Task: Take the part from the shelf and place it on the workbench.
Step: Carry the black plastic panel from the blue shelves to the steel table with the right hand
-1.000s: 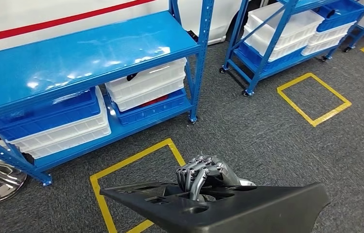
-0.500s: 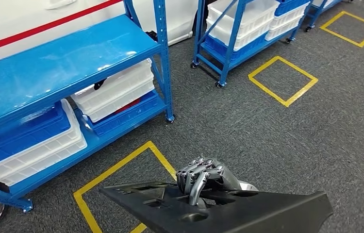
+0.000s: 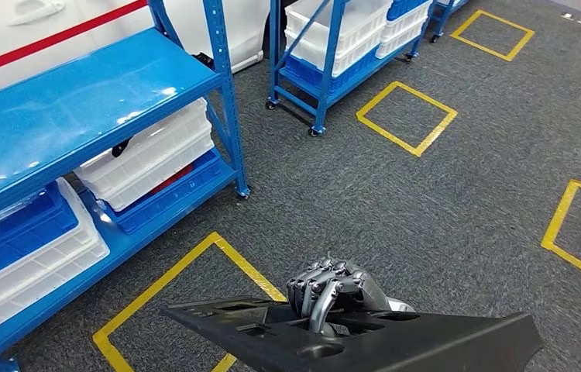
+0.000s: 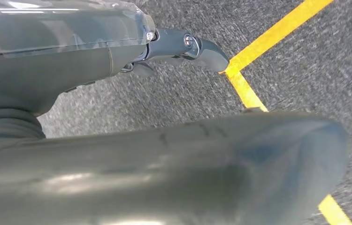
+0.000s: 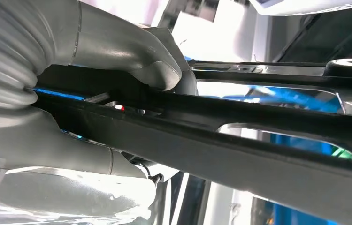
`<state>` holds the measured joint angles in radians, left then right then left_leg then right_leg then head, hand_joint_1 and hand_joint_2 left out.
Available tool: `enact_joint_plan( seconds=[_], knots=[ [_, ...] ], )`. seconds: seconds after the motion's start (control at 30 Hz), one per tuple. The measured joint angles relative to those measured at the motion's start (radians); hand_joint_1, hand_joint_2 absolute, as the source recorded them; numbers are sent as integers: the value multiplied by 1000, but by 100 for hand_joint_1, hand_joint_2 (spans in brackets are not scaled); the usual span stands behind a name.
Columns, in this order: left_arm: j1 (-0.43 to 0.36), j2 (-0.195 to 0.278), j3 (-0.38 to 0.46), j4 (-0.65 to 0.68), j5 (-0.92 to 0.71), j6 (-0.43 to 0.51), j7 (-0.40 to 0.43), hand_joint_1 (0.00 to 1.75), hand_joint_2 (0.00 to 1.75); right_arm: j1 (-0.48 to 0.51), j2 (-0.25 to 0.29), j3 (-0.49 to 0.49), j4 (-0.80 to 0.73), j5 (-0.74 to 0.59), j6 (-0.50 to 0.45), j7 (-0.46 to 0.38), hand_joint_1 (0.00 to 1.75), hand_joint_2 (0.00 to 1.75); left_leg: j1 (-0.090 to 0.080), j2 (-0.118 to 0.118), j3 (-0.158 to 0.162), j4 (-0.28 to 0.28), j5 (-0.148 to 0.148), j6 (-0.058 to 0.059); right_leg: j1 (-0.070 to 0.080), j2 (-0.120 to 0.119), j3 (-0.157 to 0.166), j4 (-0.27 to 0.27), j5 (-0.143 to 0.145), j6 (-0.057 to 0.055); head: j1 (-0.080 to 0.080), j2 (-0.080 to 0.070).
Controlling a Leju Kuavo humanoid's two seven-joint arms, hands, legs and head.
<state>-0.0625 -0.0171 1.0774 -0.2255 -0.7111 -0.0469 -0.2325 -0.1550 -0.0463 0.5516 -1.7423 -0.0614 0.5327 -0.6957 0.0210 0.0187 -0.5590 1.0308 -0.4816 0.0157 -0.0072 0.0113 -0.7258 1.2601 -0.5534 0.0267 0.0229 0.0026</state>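
Observation:
The part (image 3: 396, 341) is a long black plastic panel with round and angular openings, lying level across the bottom of the head view. My right hand (image 3: 330, 291) grips it, with the fingers curled over an edge by one opening. In the right wrist view the thumb and fingers of the right hand (image 5: 118, 51) clamp a black bar of the part (image 5: 258, 122). In the left wrist view my left hand (image 4: 118, 42) has a dark finger stretched out over the carpet. A big blurred dark surface, the thumb of that hand, lies beside it.
A blue shelf (image 3: 78, 101) stands at the left with white and blue bins (image 3: 148, 159) on its lower level. A second blue wheeled rack (image 3: 326, 46) with bins stands behind. Yellow tape squares (image 3: 407, 116) mark the grey carpet; one square (image 3: 171, 287) lies just ahead.
The camera has turned right: the shelves slid left in the picture and more carpet with yellow squares came in at the right. The right hand keeps its hold on the part.

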Motion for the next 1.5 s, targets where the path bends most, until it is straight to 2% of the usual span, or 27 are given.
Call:
enact_joint_plan(
  seconds=[0.03, 0.1, 0.17, 0.23, 0.27, 0.33, 0.37, 0.43, 0.5, 0.53, 0.57, 0.6, 0.63, 0.7, 0.77, 0.83, 0.9, 1.0, 1.07, 1.1, 1.17, 1.2, 1.27, 1.3, 1.37, 1.43, 1.5],
  knots=[
    [2, 0, 0, 0, 0, 0, 0, 0, 0, 7, -2, -1, 0, 6, -3, 0, 175, 175, -1, 13, 0, 0, -1, 1, -2, -4, -25, 50, -15, 2, 0, 0],
    [3, 0, 0, 0, 0, 0, -2, 0, 0, 17, -7, -2, 0, 26, -13, 0, 175, 175, -3, 36, 1, 0, -4, 0, -3, -9, -21, 43, 8, 1, 0, 0],
    [1, 0, 0, 0, 0, -1, -3, 0, 0, 18, -12, -6, 0, 56, -36, 0, 175, 175, -4, 56, 7, 0, -8, -3, 2, -41, 52, -95, 70, -9, 0, 0],
    [1, 0, 0, 0, -2, -2, -3, 0, 0, 10, -18, -12, 2, 94, -67, 4, 175, 175, -7, 73, 12, -1, -12, -10, 15, -78, 110, -207, 103, -25, 0, 0],
    [0, 0, 0, 0, -4, -3, -3, 0, 0, 3, -23, -15, 5, 118, -85, 9, 175, 175, -8, 82, 14, -2, -14, -14, 20, -86, 117, -225, 103, -31, 0, 0],
    [-3, 0, 0, 0, -9, -4, -4, 0, 0, -14, -36, -26, 13, 171, -122, 22, 175, 175, -10, 102, 18, -7, -15, -24, 21, -63, 115, -231, 108, -41, 1, 0],
    [-5, 0, 0, 0, -12, -5, -5, 0, 0, -26, -44, -32, 18, 195, -138, 29, 175, 175, -10, 97, 19, -4, -20, -28, 18, -52, 119, -239, 113, -46, 0, 0],
    [-7, 0, 0, 0, -17, -9, -8, 0, 0, -58, -55, -44, 33, 226, -159, 37, 175, 175, -9, 51, -2, 52, -58, -33, 10, -30, 128, -258, 124, -57, -2, 0],
    [-4, -1, 0, 0, -20, -10, -10, 0, 0, -88, -62, -51, 49, 237, -169, 41, 175, 175, -7, 0, -64, 182, -120, -35, 7, -5, 130, -261, 128, -63, -4, 0],
    [-2, -1, 0, 0, -21, -10, -10, 0, 0, -96, -65, -54, 56, 240, -171, 42, 175, 175, -7, -9, -96, 241, -138, -36, 7, 9, 130, -260, 127, -63, -5, 0],
    [0, -1, 0, 0, -21, -10, -10, 0, 0, -100, -68, -56, 61, 242, -173, 43, 175, 175, -7, -12, -114, 269, -137, -38, 7, 23, 130, -258, 127, -63, -6, 0],
    [1, -1, 0, 0, -21, -10, -10, 0, 0, -102, -70, -57, 66, 244, -174, 44, 175, 175, -6, -13, -116, 262, -117, -39, 6, 37, 130, -256, 126, -61, -6, 0],
    [1, -1, 0, 0, -22, -11, -11, 0, 0, -105, -72, -58, 71, 247, -177, 45, 175, 175, -4, -17, -100, 215, -79, -40, 4, 51, 130, -251, 124, -58, -6, 0],
    [1, -1, 0, 0, -22, -15, -16, 0, 0, -120, -76, -62, 77, 250, -184, 45, 175, 175, 2, -51, -48, 85, -13, -41, 2, 76, 123, -233, 115, -48, -7, 0],
    [0, -1, 0, 0, -22, -19, -21, 0, 0, -146, -82, -74, 80, 246, -191, 45, 175, 175, 5, -79, -22, 20, 7, -36, 1, 99, 110, -217, 111, -35, -9, 0],
    [-3, -2, 0, 0, -20, -19, -23, 0, 0, -173, -90, -95, 79, 232, -190, 46, 175, 175, 2, -68, -22, 18, 6, -23, -3, 119, 101, -216, 115, -22, -10, 0],
    [-7, -5, 1, 0, -16, -16, -24, 0, 0, -193, -99, -125, 65, 201, -169, 51, 175, 175, 2, -47, -20, 12, 11, -9, -3, 96, 90, -198, 104, -12, -7, 0],
    [-7, -7, 5, 0, -10, -10, -22, 0, 0, -212, -106, -170, 29, 131, -118, 64, 175, 175, -1, -15, -17, 7, 12, 4, 0, 12, 14, -45, 26, -2, 1, 0],
    [-5, -7, 9, 0, -10, -6, -21, 0, 0, -212, -106, -189, 4, 96, -90, 74, 175, 175, -6, 10, -17, 7, 9, 7, -2, -5, -37, 50, -2, 0, 1, 0],
    [-4, -7, 11, 0, -10, -5, -20, 0, 0, -211, -106, -196, -8, 87, -82, 81, 175, 175, -7, 22, -15, 7, 7, 7, -2, -8, -38, 49, 11, -2, 1, 0],
    [-6, -9, 14, 0, -10, -4, -20, 0, 0, -210, -106, -207, -33, 80, -73, 100, 175, 175, -10, 42, -9, 7, 2, 6, 3, -24, 16, -56, 74, -13, 1, 0],
    [-6, -10, 16, 0, -10, -5, -20, 0, 0, -210, -106, -212, -45, 76, -72, 110, 175, 175, -12, 52, -5, 6, -2, 4, 11, -49, 53, -126, 99, -23, 1, 0],
    [-7, -13, 19, 0, -10, -7, -21, 0, 0, -213, -106, -220, -61, 66, -70, 125, 175, 175, -14, 70, 2, 3, -7, -3, 28, -85, 97, -215, 120, -39, 1, 0],
    [-8, -14, 20, 0, -10, -8, -21, 0, 0, -214, -106, -223, -65, 60, -69, 130, 175, 175, -15, 81, 4, 0, -8, -7, 33, -89, 99, -225, 117, -44, 1, 0],
    [-11, -15, 21, 0, -10, -9, -21, 0, 0, -214, -106, -230, -67, 51, -67, 138, 175, 175, -14, 96, 11, -4, -13, -17, 29, -63, 102, -237, 123, -51, 1, 0],
    [-13, -16, 23, 0, -10, -10, -21, 0, 0, -216, -106, -236, -66, 45, -63, 142, 175, 175, -14, 63, 0, 33, -40, -23, 21, -41, 114, -254, 130, -60, 2, 0],
    [-10, -17, 26, 0, -10, -11, -21, 0, 0, -219, -104, -236, -63, 40, -54, 148, 175, 175, -12, 8, -53, 145, -94, -26, 17, -18, 120, -261, 133, -66, 1, 0]
  ],
)
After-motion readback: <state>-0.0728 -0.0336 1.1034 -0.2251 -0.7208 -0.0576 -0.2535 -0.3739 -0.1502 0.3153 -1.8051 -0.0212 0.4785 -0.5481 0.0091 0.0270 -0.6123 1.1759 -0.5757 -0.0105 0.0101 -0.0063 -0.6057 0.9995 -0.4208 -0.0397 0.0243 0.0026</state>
